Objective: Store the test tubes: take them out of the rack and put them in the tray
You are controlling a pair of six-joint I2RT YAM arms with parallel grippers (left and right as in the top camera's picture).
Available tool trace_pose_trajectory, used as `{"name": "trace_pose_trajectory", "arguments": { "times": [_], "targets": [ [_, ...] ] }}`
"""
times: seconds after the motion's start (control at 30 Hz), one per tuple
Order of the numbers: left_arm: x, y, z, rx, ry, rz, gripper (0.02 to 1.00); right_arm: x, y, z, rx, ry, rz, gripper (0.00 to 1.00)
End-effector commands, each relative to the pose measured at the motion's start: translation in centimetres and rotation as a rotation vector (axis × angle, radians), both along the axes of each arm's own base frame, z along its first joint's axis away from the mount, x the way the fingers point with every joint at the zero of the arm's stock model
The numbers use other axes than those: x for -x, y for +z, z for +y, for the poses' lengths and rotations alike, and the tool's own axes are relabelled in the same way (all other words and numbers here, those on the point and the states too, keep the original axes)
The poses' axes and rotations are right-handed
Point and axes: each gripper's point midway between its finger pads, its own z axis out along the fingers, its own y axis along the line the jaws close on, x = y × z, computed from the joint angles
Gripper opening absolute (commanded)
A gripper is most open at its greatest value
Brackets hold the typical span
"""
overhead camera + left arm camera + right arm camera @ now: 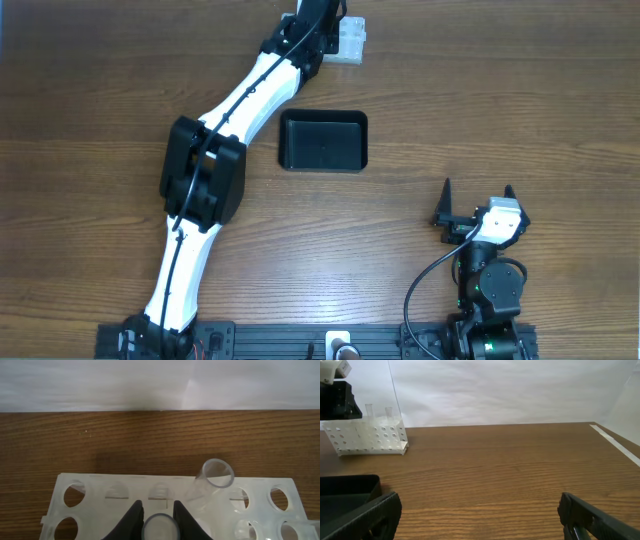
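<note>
Rack (352, 40), translucent white, stands at the far edge of the table (520, 90), about midway along it. Tray (323, 140), black and rectangular, lies nearer the table's middle, on the near side of the rack and apart from it.

Left gripper (157, 505) is over the rack. Its two dark fingers (134, 519) are clamped on either side of the gripped tube (160, 529), seen end-on with its open rim up and seated in a rack hole. Tilted tube (214, 477), clear, leans in a neighbouring hole just beside it, rim up and free of the fingers.

Right wrist view: two ungripped tubes rise above the rack's top plate toward its right end.

Right gripper (477, 205) sits toward the table's near edge on the right side. Its jaws are spread wide apart with nothing between them. It is well apart from the rack and clear of the tray.
</note>
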Motion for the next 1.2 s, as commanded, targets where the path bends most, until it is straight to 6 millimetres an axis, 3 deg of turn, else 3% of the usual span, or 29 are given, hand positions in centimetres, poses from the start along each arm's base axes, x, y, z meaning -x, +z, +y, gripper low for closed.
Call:
{"name": "trace_pose_trajectory", "arguments": {
  "times": [0.03,0.2,0.37,0.5,0.7,0.8,0.87,0.93,1.03,1.07,1.2],
  "targets": [
    [-0.5,1.0,-0.3,0.014,-0.005,-0.024,0.176,0.1,-0.1,-0.3,0.004,-0.015,-0.003,0.993],
    [-0.5,2.0,-0.2,0.018,-0.006,-0.039,0.165,0.0,-0.1,-0.3,0.005,-0.015,-0.002,0.993],
    [-0.3,6.4,-0.1,0.002,-0.033,-0.106,0.145,0.1,-0.1,-0.3,0.004,-0.015,-0.003,0.991],
    [0.4,12.4,0.5,0.002,-0.043,-0.197,0.141,0.1,-0.1,-0.3,0.004,-0.015,-0.003,0.991],
    [3.4,23.5,2.0,0.053,-0.050,-0.357,0.121,0.1,-0.1,-0.3,0.004,-0.015,-0.003,0.991],
    [5.6,26.6,2.4,0.075,-0.080,-0.367,0.106,0.1,-0.1,-0.3,0.004,-0.015,-0.003,0.991],
    [7.2,26.3,2.5,0.082,-0.086,-0.307,0.095,0.1,-0.1,-0.3,0.004,-0.015,-0.003,0.993],
    [8.4,24.6,2.7,0.085,-0.066,-0.216,0.077,0.1,-0.1,-0.3,0.004,-0.015,-0.003,0.993],
    [10.6,19.9,3.4,0.107,0.023,-0.018,0.047,0.1,-0.1,-0.3,0.004,-0.015,-0.003,0.991],
    [11.8,16.8,3.7,0.118,0.080,0.096,0.042,0.1,-0.1,-0.3,0.004,-0.015,-0.003,0.993],
    [13.7,10.5,3.9,0.086,0.157,0.275,0.040,0.1,-0.1,-0.3,0.004,-0.015,-0.003,0.993]
  ]
}}
